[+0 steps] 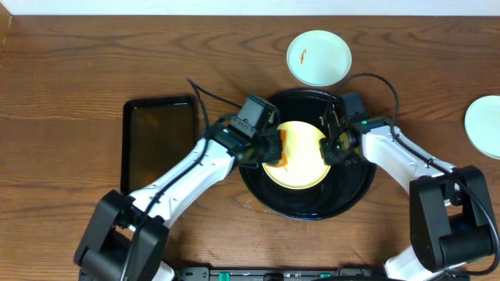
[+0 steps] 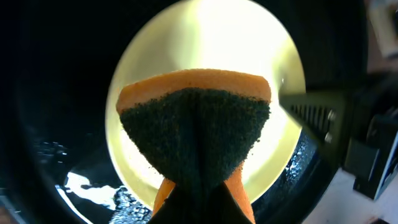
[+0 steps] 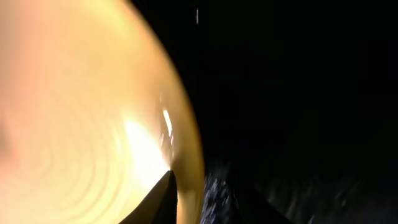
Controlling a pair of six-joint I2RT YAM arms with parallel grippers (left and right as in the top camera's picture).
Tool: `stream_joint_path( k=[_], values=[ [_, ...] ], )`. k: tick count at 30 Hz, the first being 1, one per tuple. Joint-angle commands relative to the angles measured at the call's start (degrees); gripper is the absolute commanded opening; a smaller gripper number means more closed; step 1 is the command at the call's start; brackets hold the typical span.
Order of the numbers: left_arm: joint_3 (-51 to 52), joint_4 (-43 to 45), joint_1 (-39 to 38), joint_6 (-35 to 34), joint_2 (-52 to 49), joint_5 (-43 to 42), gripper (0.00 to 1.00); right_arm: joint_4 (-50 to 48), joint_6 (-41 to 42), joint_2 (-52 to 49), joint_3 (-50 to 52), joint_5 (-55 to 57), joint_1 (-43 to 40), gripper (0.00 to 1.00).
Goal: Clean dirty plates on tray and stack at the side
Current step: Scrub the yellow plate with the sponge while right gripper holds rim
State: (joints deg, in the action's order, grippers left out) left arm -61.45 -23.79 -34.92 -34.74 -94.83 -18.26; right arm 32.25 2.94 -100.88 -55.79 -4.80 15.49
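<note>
You have a big brown wood table [image 1: 70,70] in front of you. In the middle of it sits the round black tray [image 1: 312,207], shiny and wet-looking. To its left, well apart from it, lies a smaller black tray [image 1: 158,140] with straight sides. The yellow plate [image 1: 305,168] lies flat inside the round tray, a bit toward the back and left, and it is the only plate in there. One green plate [image 1: 324,62] sits on the table just behind the round tray, and it has a little orange-red smear [image 1: 303,55] on it. A second green plate [image 1: 486,129] sits far off at the right edge of the table, half out of view. Your left gripper [image 1: 269,148] is over the left side of the yellow plate. Its jaws are squeezed onto a sponge [image 2: 196,130], orange with a rough dark green face, and the sponge bends in the middle where it is pinched. The sponge hangs over the yellow plate, but you cannot tell if it is touching. Your right gripper [image 1: 330,144] is at the right edge of the yellow plate. Its jaws are close together with the plate's rim between them, one of the fingers [image 3: 165,199] over the yellow side and the other over the black tray.
</note>
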Motion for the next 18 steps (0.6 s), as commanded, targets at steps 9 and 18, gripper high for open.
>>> stream_joint_path(
  k=[9,18],
  values=[
    [-1.4,1.3,0.1,-1.8,-1.8,-0.4,0.07,-7.1,1.4,-2.1,-0.8,-3.2,-0.8,0.01],
    [-1.4,2.2,0.1,-1.8,-1.8,-0.4,0.07,1.0,18.9,-3.6,2.2,1.5,-0.8,0.01]
  ],
)
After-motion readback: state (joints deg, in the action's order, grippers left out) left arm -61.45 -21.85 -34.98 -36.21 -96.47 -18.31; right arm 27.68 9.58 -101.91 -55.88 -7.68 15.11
